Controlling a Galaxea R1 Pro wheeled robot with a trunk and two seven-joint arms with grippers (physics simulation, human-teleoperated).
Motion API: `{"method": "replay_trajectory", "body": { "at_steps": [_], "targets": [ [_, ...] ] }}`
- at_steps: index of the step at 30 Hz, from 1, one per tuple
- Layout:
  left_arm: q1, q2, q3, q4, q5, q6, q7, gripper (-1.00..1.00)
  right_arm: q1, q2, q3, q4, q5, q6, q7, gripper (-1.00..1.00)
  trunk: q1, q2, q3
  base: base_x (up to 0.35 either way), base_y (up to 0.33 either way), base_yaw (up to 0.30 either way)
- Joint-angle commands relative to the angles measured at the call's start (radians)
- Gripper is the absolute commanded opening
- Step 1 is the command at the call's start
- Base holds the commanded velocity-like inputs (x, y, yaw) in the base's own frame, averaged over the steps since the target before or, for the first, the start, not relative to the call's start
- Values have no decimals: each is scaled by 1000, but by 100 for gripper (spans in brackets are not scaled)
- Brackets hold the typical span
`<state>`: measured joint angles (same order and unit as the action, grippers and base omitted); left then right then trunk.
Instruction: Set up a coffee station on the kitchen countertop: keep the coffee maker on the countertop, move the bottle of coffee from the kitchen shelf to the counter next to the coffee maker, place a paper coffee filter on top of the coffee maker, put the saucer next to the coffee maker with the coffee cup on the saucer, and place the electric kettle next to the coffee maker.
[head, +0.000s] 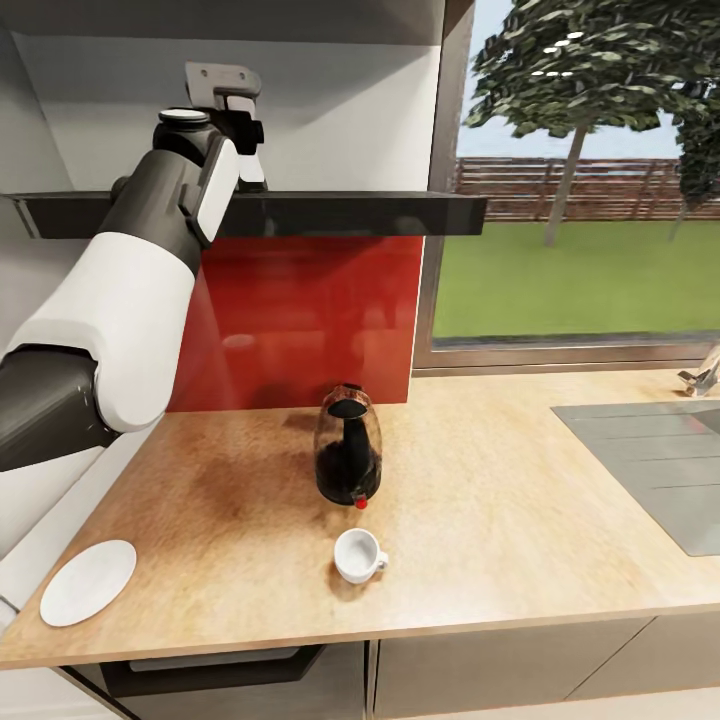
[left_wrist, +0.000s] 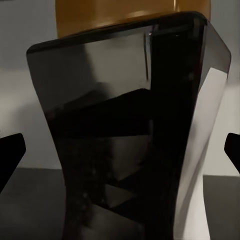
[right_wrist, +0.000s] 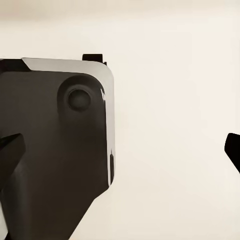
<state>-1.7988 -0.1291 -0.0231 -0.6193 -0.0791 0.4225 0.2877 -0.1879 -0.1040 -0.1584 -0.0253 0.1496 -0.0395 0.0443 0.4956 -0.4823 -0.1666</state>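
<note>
While the left arm reaches up to the dark kitchen shelf (head: 300, 212), its gripper (head: 236, 120) stands above the shelf edge, and the left wrist view looks straight at the dark brown bottle of coffee with a yellow-gold cap (left_wrist: 130, 150) at very close range. The two fingertips (left_wrist: 10, 155) sit wide apart at either border of that view with the bottle between them, so the jaws are open and hold nothing yet.

Risk: judged from this framing, closing off-centre could twist or tip the bottle on the shelf, and pushing further forward could knock it back against the wall. The bottle's waisted, glossy body may also slip if gripped lightly.

Pose: the left arm is bent sharply, upper arm white and forearm dark, wrist raised and gripper level with the shelf top.

The right gripper (right_wrist: 120, 150) likewise shows fingertips far apart, open and empty, facing a pale surface and a dark-and-white robot part.

On the light beige wood-grain counter (head: 480, 520) stand the squat dark-glass electric kettle with a red switch (head: 348, 450), just in front of it the small white coffee cup (head: 358, 555), and well to the left, at the counter's corner, the flat round white saucer (head: 88, 582). An inset grey steel sink (head: 650, 470) lies at the right.
</note>
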Motion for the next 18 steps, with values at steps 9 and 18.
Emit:
{"method": "replay_trajectory", "body": {
  "at_steps": [9, 18],
  "targets": [
    [-1, 3, 5, -1, -6, 7, 0, 100, -1, 0, -9, 1, 10, -3, 3, 100, 0, -2, -2, 25, 0, 0],
    [0, 2, 0, -3, -6, 5, 2, 100, -1, 0, -9, 1, 10, -3, 3, 100, 0, -2, -2, 35, 0, 0]
  ]
}}
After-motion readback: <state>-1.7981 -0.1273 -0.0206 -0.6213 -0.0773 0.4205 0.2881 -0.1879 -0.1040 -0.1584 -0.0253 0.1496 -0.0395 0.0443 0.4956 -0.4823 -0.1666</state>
